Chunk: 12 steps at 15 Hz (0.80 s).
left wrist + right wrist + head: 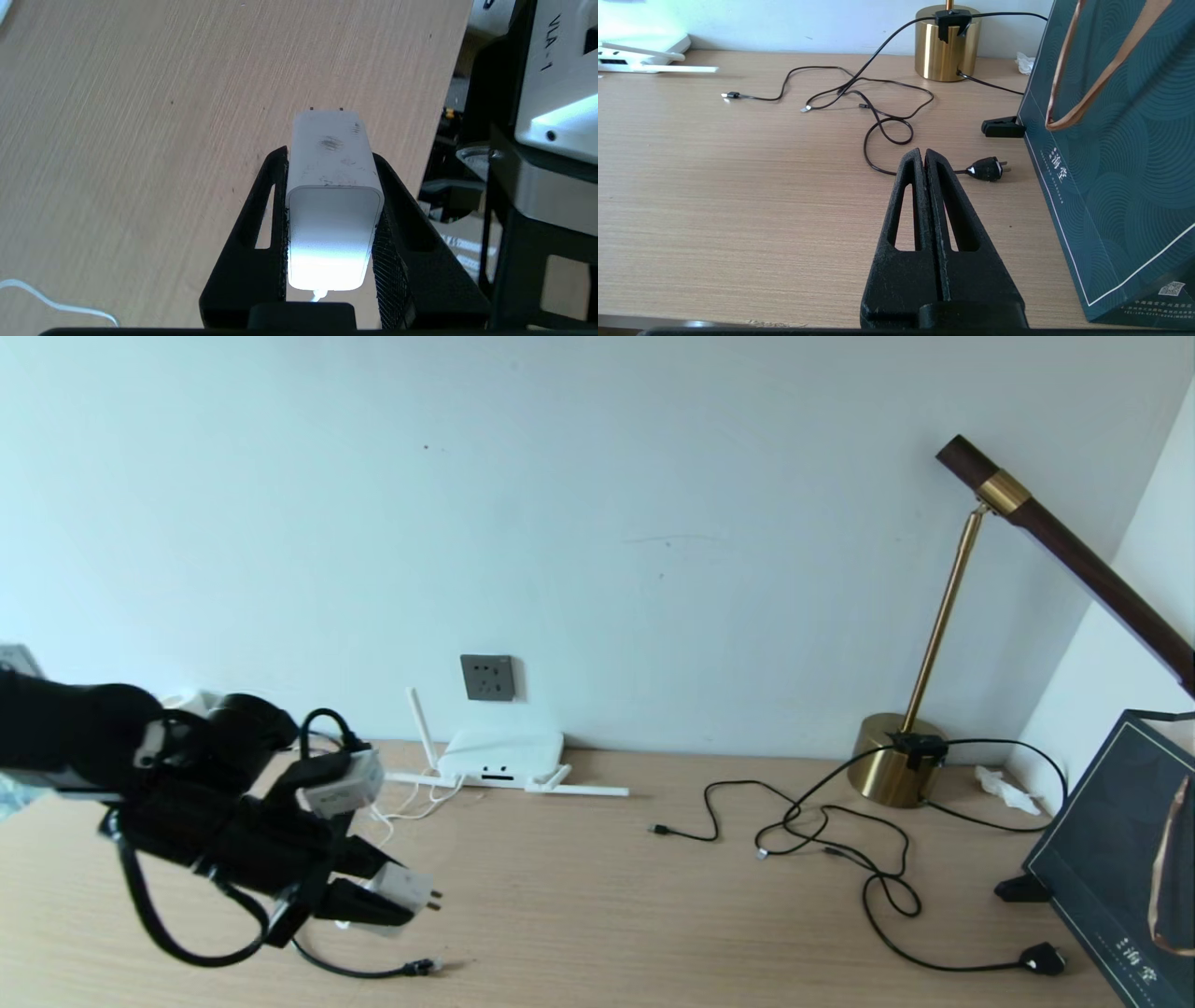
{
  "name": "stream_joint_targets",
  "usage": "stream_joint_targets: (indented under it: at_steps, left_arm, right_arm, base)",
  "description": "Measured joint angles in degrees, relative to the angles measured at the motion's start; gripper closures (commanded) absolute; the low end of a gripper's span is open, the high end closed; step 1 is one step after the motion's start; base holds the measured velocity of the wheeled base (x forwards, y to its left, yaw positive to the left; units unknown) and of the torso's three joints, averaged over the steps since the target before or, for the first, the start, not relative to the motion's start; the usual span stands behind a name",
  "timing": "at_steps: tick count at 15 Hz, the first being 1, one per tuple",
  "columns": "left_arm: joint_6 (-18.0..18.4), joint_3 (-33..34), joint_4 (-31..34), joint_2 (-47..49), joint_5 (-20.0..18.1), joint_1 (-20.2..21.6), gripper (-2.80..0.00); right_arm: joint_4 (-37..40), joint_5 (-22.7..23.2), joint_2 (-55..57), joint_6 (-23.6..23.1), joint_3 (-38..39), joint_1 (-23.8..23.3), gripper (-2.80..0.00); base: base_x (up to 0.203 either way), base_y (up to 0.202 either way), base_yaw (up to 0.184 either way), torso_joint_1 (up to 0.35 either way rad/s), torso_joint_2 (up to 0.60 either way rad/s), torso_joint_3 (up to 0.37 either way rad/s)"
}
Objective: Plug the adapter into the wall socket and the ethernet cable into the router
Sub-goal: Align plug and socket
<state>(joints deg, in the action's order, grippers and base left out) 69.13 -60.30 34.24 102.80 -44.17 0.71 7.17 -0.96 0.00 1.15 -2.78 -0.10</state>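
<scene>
— Over the near-left part of the desk (597, 915), that's where the left gripper (397, 896) hangs, clenched on the white adapter (403, 887). See the prongs sticking out past the fingertips?

— I see them. Which way is the wall socket (486, 677) from there?

— Beyond the claw and off to its right, up on the wall just above the router (501, 756). The adapter's long axis runs along the fingers, prongs leading, aimed roughly across the desk rather than at the plate, so I'd guess the wrist must swing toward the wall before any push.

— And the other arm?

— The right gripper (924, 156) sits parked well above the desk's near edge, jaws pressed together on nothing, with the brass lamp (896, 770) far ahead of it. The left arm is much the nearer to the socket.

— The ethernet cable (373, 973)?

— Lying on the desk just under and this side of the left claw, clip end pointing right, not yet plugged in.
</scene>
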Motion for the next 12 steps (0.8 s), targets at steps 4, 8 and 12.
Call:
stream_joint_targets:
  at_steps: [4,8,12]
  left_arm:
    - [0.0,4.7,0.7,-7.6,-1.7,5.9,0.0]
    - [0.0,6.9,0.0,-10.9,-3.4,10.0,0.0]
    - [-0.3,8.7,0.5,-15.0,-6.2,19.4,0.0]
  right_arm:
    - [0.0,0.0,0.0,0.0,0.0,0.0,0.0]
    - [0.1,0.0,0.0,-0.1,0.0,0.0,0.0]
    - [0.1,0.0,0.0,-0.1,0.0,0.0,0.0]
  base:
    - [0.0,0.0,0.0,0.0,0.0,0.0]
    - [0.0,0.0,0.0,0.0,0.0,0.0]
    - [0.0,0.0,0.0,0.0,0.0,0.0]
